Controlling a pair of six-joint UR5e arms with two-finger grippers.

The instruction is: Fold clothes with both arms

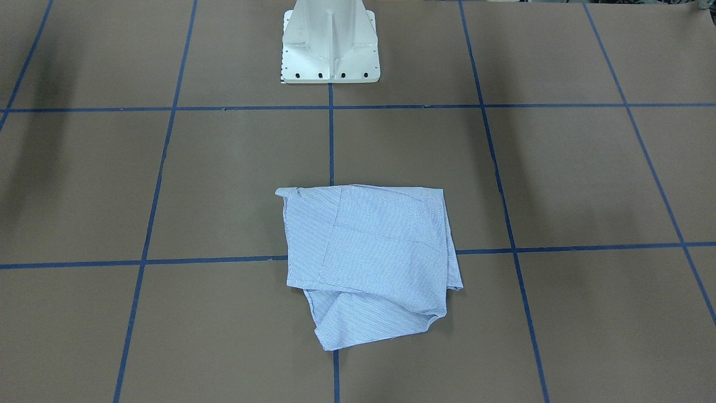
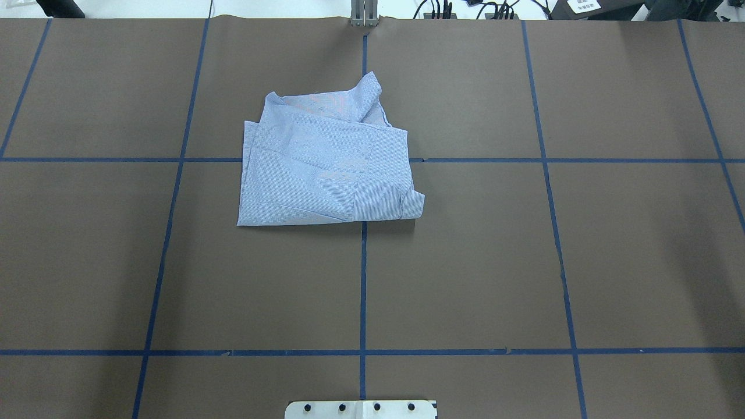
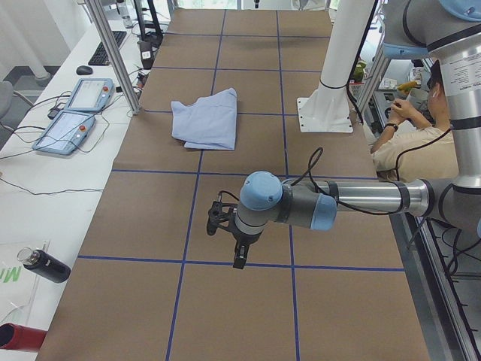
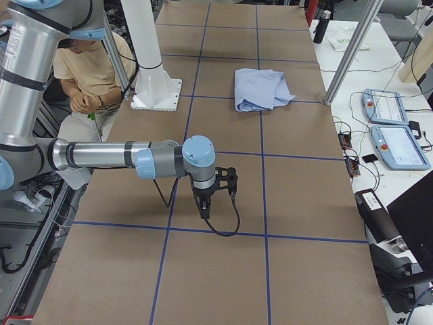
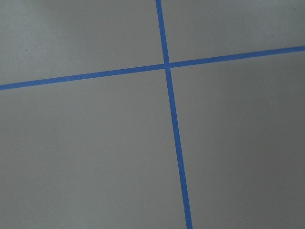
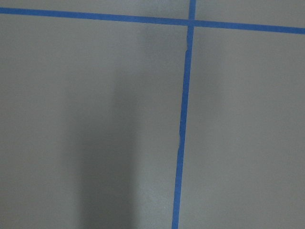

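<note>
The clothes are one light blue-and-white striped shirt point(image 1: 369, 257), lying folded into a rough rectangle with a loose flap at its far edge point(image 2: 326, 169). It rests near the table's middle, on the side away from the pedestal point(image 3: 207, 120) point(image 4: 260, 89). Nothing touches it. My left gripper point(image 3: 238, 259) hangs over bare table far from the shirt, toward the table's left end. My right gripper point(image 4: 205, 211) hangs likewise toward the right end. Both show only in the side views, so I cannot tell whether they are open or shut. Both wrist views show only brown table and blue tape.
The white pedestal point(image 1: 330, 45) stands at the robot's edge of the brown table point(image 2: 465, 262), which is gridded with blue tape. A person point(image 4: 88, 74) sits behind the robot. Teach pendants point(image 3: 75, 113), a metal post point(image 3: 113, 53) and bottles point(image 3: 45, 265) line the operators' side.
</note>
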